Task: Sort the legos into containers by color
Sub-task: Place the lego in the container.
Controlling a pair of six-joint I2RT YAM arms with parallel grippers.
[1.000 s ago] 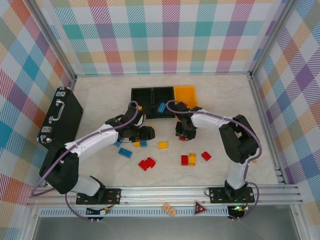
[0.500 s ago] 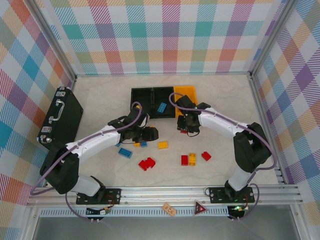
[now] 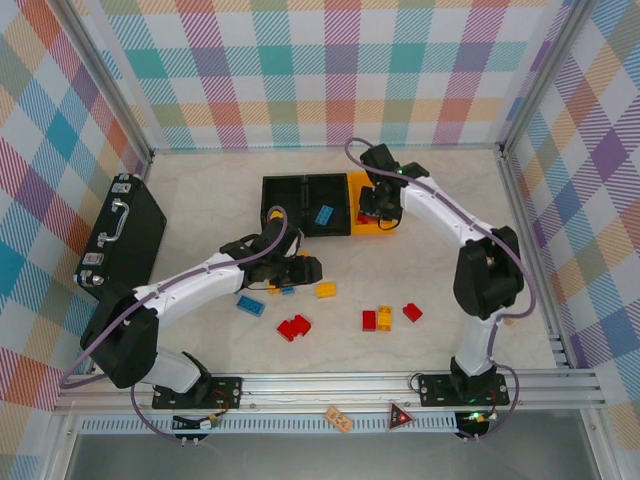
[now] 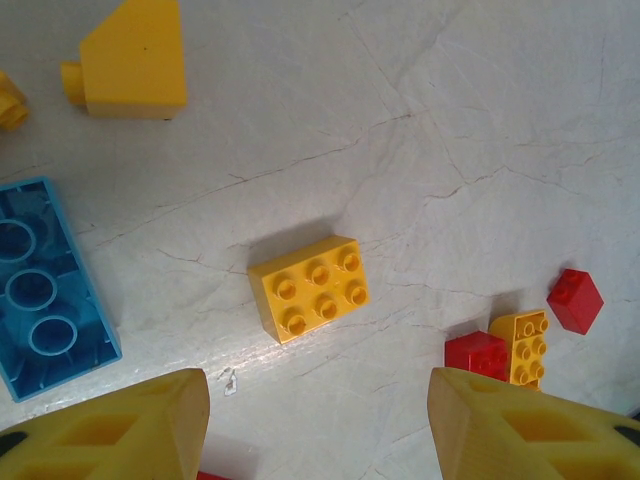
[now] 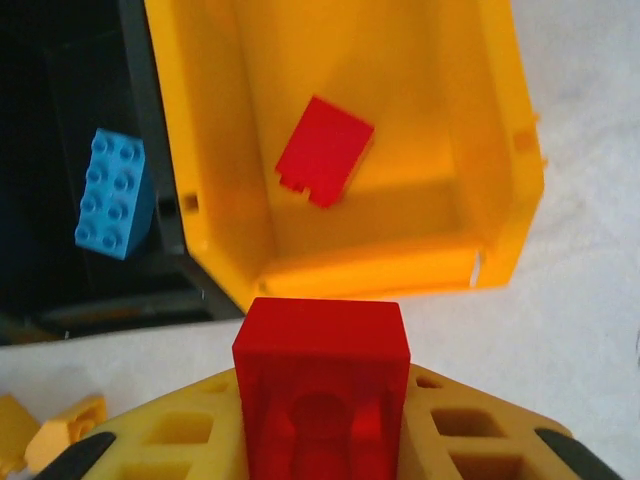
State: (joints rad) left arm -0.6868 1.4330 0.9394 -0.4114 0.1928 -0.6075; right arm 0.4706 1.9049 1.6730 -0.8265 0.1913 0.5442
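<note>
Holding a red brick (image 5: 322,400) clenched in the right pincer (image 3: 378,203), you hover at the near wall of the yellow-orange bin (image 5: 495,150), which sits by the far edge of the surface (image 3: 200,190) with one red piece (image 5: 323,150) already inside. Let go here and the brick may well clip that rim and tumble out, or skip into the adjoining black bin (image 5: 60,80), where a blue brick (image 5: 110,195) lies. Your left pincer (image 4: 320,420) hangs released over a yellow brick (image 4: 310,288) mid-surface. That brick sits askew, so closing could twist it away. The surface is pale and veined, walled in pastel plaid, with a black briefcase (image 3: 120,235) at its left edge.
</note>
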